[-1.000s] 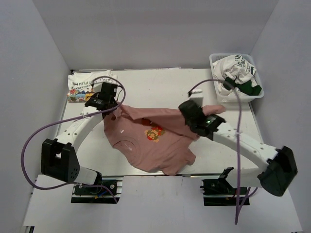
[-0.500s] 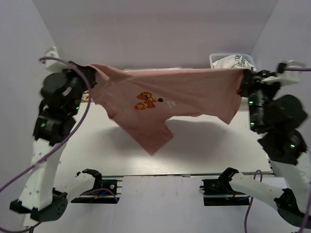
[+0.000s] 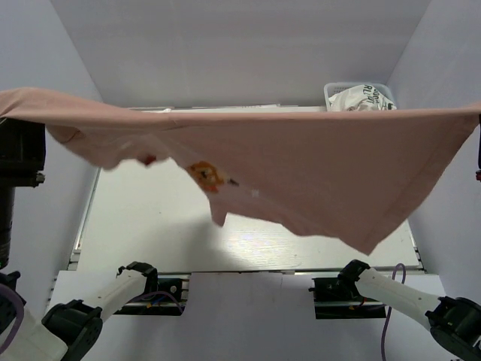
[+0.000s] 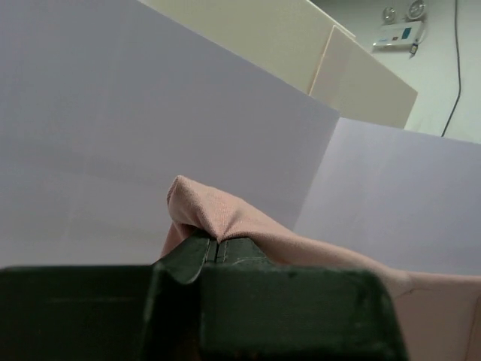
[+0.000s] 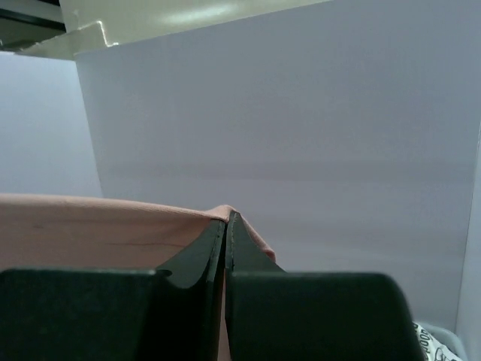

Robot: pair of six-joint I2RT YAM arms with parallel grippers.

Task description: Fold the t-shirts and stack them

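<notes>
Top external view: at the left edge of the frame the left arm point(image 3: 16, 154) stands upright. From it the dusty-pink t-shirt point(image 3: 316, 165) spans the full width of the picture, its top edge pulled into a nearly straight line and the cloth hanging well above the table point(image 3: 150, 218). The shirt's printed figure point(image 3: 207, 174) lies left of centre, and the lower edge falls unevenly to a point at lower right. Above the top edge, at upper right, the white lattice basket point(image 3: 331, 90) holds a white t-shirt point(image 3: 364, 96) with dark lettering.

Left wrist view: at centre, the left gripper point(image 4: 216, 248) has its fingers pressed together on a fold of the pink fabric. The fold bunches above the tips and trails toward the lower right.

Right wrist view: at centre, the right gripper point(image 5: 226, 226) is likewise clamped on the pink shirt's edge. The cloth runs from there to the left edge of the frame.
</notes>
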